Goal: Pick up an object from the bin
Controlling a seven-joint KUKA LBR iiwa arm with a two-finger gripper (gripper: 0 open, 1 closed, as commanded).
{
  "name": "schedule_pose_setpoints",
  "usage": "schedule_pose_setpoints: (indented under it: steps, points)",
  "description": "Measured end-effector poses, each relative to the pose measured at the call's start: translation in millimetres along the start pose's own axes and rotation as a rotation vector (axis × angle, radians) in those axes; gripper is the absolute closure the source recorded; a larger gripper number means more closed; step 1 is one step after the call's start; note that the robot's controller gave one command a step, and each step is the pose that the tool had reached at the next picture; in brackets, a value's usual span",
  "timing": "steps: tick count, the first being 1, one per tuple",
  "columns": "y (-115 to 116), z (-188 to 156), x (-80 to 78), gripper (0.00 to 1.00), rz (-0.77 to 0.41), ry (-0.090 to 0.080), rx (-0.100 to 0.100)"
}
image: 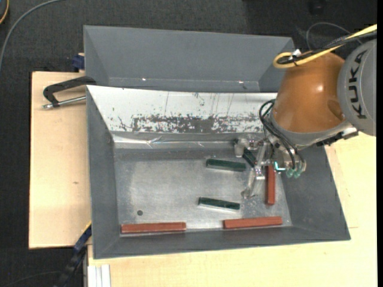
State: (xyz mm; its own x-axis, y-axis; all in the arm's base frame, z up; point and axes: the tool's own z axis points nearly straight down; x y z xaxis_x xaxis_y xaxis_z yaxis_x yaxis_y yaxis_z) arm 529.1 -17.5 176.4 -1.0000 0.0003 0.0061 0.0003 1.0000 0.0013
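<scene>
The gripper (258, 181) is hanging low by the right wall of the bin (102, 172), just beside a short red-brown stick (270, 188). Whether the claw is open or closed cannot be told. Nothing is showing as lifted, so the pick is judged not yet done.

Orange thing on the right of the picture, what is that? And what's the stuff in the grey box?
It is a robot arm with an orange cover, seen by a camera looking down from above. At its end is a pincer for picking things up, low in the grey metal bin. On the bin's floor lie a dark green stick near the pincer, a second green stick further front, and by the front wall a left brown bar and a right brown bar. A third brown bar sits beside the pincer; I cannot tell whether it is held.
</scene>
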Motion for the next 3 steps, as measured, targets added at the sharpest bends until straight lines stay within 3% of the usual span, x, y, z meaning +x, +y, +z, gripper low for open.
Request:
schedule_pose_setpoints:
  steps: [1, 2, 3]
  points:
    - [33.4, 109.6, -59.5, 0.0, 0.019, -0.008, -0.002]
    - [31.8, 105.0, -59.5, 1.0, 0.02, -0.011, 0.0]
    - [5.9, -47.3, -75.0, 1.0, 0.115, -0.015, 0.0]
